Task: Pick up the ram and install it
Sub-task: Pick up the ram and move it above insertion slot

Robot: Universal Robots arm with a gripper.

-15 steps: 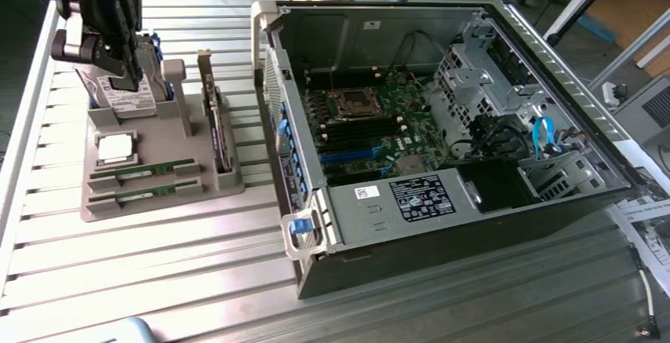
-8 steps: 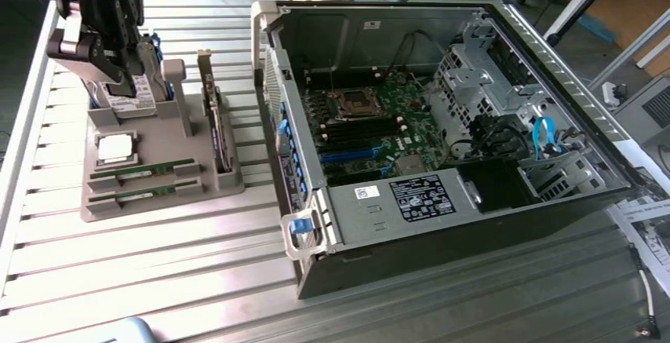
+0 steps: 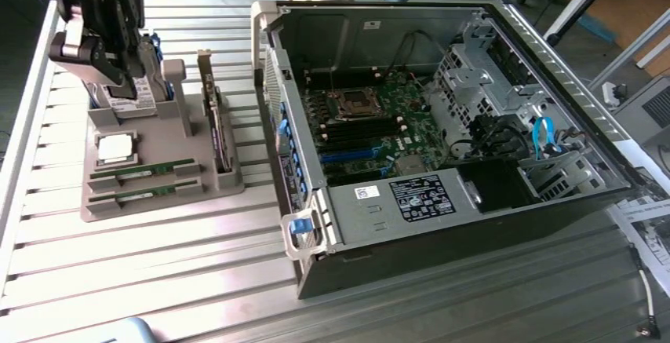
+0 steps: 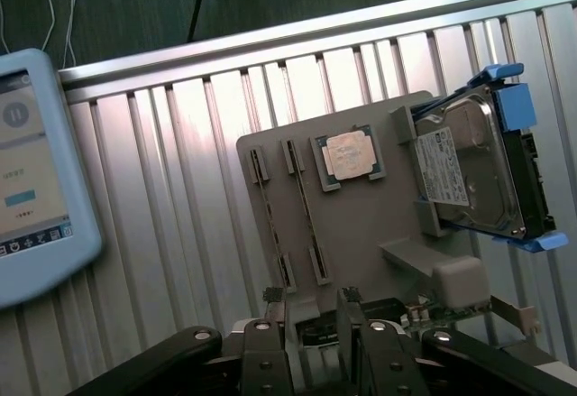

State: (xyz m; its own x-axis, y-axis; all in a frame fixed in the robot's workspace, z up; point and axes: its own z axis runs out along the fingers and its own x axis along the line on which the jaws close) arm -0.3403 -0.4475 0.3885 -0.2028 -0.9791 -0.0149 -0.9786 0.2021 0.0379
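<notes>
Looking at the ram first, I see two matching green sticks seated in parallel slots at the near end of the grey holder (image 4: 361, 225). The holder is on the exterior view's left. The near ram stick (image 3: 136, 195) sits by the holder's near edge. The far ram stick (image 3: 144, 171) lies just beyond it, beside the square silver CPU (image 3: 115, 148) in its recess. Both sticks are in their slots and nothing touches them.

My claw (image 4: 311, 299) hangs over the far end of the holder, well apart from both sticks. Its fingers (image 4: 273, 310) are spread, with nothing between them. It is close to the hard drive (image 3: 131, 96), which stands upright in a blue bracket at that far end. From the wrist view I look past the fingertips along the holder, and the two sticks show edge-on as thin dark lines.

To the right of the drive, an expansion card (image 3: 215, 119) stands on edge in its own slot.

The holder rests on a ribbed metal table (image 3: 157, 280). On the exterior view's right, the open computer case (image 3: 346, 25) lies on its side with the motherboard (image 3: 387, 100) exposed. A tablet (image 4: 36, 179) with a pale blue frame lies on the table, apart from the holder.
</notes>
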